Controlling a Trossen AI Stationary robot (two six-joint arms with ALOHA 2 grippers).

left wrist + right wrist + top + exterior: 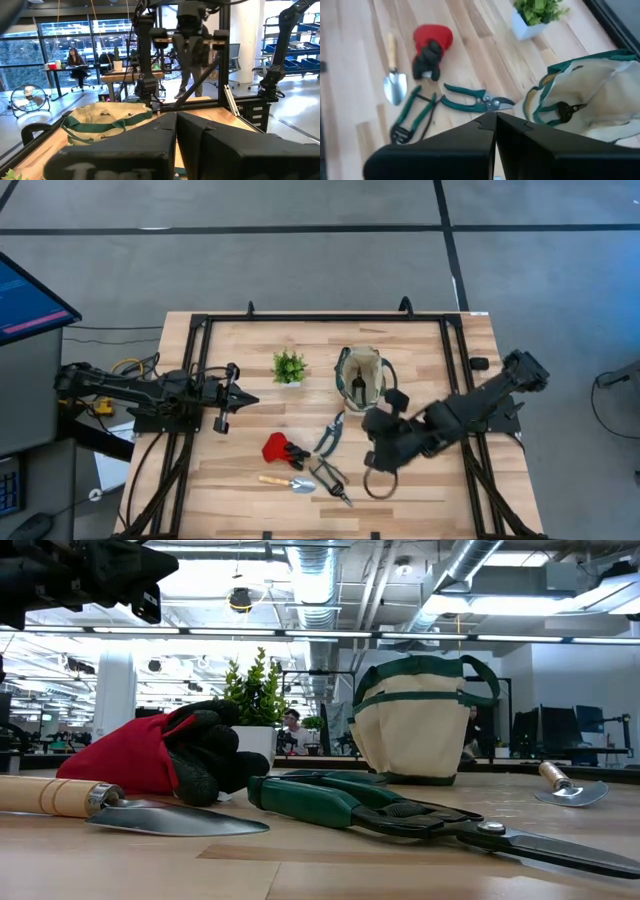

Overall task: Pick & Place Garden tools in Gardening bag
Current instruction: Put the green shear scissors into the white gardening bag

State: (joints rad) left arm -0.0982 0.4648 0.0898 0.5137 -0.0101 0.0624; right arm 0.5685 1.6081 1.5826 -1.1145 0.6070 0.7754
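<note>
The right claw (382, 442) hovers closed and empty above the table (420, 345), just right of the green-handled pruners (329, 432). The gardening bag (361, 378) stands mid-table with a tool inside; the red-and-black piece (282, 448), trowel (288, 483) and shears (330, 479) lie toward the near edge. The left claw (238, 399), closed, waits at the left edge.

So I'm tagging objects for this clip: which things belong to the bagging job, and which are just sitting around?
Job:
gardening bag, a dark tool already inside
trowel
green-handled pruners
green-handled shears
red-and-black glove
right gripper, near the bag

Lying about:
potted plant
left gripper, waiting at the table's left side
</note>
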